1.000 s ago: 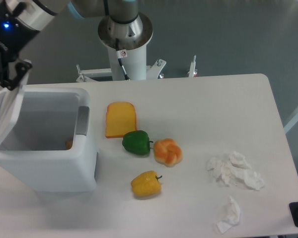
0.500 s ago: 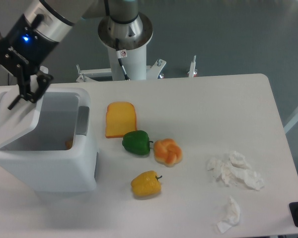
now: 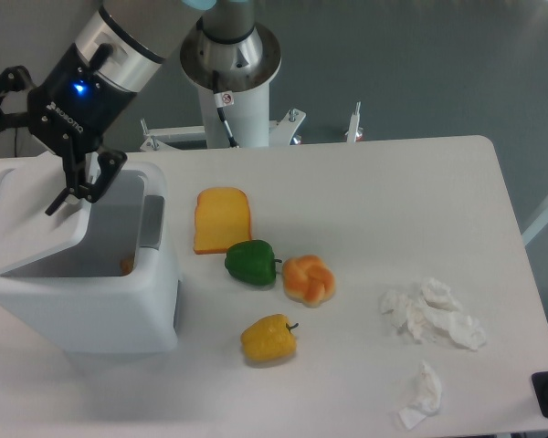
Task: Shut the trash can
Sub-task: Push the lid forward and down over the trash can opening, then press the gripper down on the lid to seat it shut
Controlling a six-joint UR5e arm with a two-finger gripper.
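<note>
while the trash can [image 3: 82, 292] sits at the tabletop's [image 3: 393, 219] left edge, we see its lid [image 3: 32, 219] tilted partway down; our gripper [image 3: 73, 187], fingers apart, seems to press it.

The tool [image 3: 80, 182] presses on the tilted lid [image 3: 36, 214] of the half-open trash can [image 3: 100, 310].
</note>
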